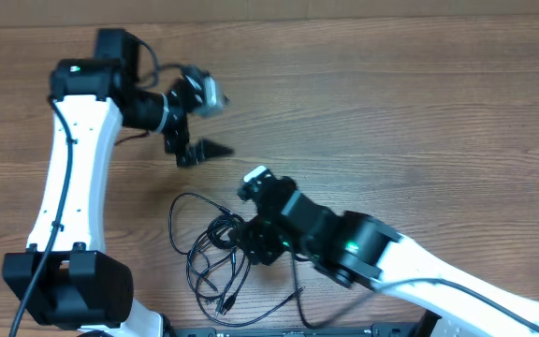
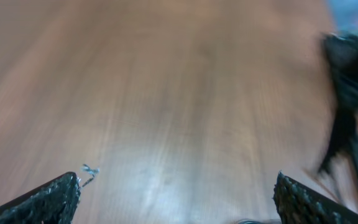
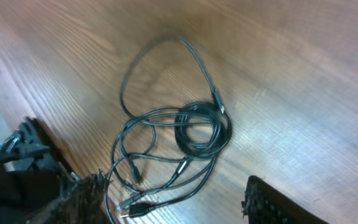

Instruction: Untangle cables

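Note:
The cables [image 3: 188, 134] lie as one tangle of thin black cords on the wooden table, with a tight coil in the middle and a wide loop [image 3: 160, 62] stretching away. Two plug ends [image 3: 135, 208] rest near the bottom of the right wrist view. My right gripper [image 3: 173, 205] hangs open well above the tangle, and one strand runs beside its left finger [image 3: 86, 199]. In the overhead view the cables [image 1: 204, 253] sit left of the right gripper [image 1: 249, 245]. My left gripper [image 1: 204, 152] stands wide open over bare wood, away from the cables, with nothing between its fingers [image 2: 55, 199].
The table's front edge [image 1: 251, 329] lies just below the tangle, with dark hardware beyond it [image 3: 23, 146]. The left arm's base [image 1: 68, 285] stands to the left of the cables. The left wrist view is blurred, with a dark shape [image 2: 350, 81] at its right side.

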`<move>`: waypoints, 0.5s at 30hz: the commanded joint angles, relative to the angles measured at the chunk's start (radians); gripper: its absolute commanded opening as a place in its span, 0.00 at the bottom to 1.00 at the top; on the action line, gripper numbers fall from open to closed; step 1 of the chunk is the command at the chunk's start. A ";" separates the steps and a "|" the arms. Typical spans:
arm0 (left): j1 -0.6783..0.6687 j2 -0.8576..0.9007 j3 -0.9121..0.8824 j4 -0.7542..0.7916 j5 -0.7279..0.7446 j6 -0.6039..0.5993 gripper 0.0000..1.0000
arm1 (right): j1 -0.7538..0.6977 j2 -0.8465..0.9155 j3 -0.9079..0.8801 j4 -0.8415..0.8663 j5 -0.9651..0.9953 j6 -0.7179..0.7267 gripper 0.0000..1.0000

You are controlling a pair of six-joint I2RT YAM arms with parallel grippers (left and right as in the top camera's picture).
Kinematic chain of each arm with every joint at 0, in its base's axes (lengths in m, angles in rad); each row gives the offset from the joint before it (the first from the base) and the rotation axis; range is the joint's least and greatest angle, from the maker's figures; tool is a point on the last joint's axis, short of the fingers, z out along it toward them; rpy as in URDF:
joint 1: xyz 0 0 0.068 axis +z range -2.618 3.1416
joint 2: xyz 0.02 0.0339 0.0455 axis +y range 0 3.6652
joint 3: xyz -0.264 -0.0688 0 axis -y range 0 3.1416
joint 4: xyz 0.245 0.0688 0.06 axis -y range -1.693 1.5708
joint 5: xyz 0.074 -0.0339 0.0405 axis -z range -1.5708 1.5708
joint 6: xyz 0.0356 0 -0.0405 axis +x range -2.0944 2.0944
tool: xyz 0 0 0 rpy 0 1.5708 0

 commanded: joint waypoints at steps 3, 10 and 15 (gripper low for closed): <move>0.064 -0.002 0.004 0.166 -0.167 -0.539 1.00 | 0.031 0.143 0.013 0.059 -0.068 0.143 0.75; 0.097 -0.002 0.004 0.210 -0.352 -0.684 1.00 | 0.174 0.247 0.013 0.159 -0.110 0.200 0.76; 0.097 -0.002 0.004 0.206 -0.352 -0.684 0.99 | 0.239 0.320 0.013 0.206 -0.064 0.217 0.77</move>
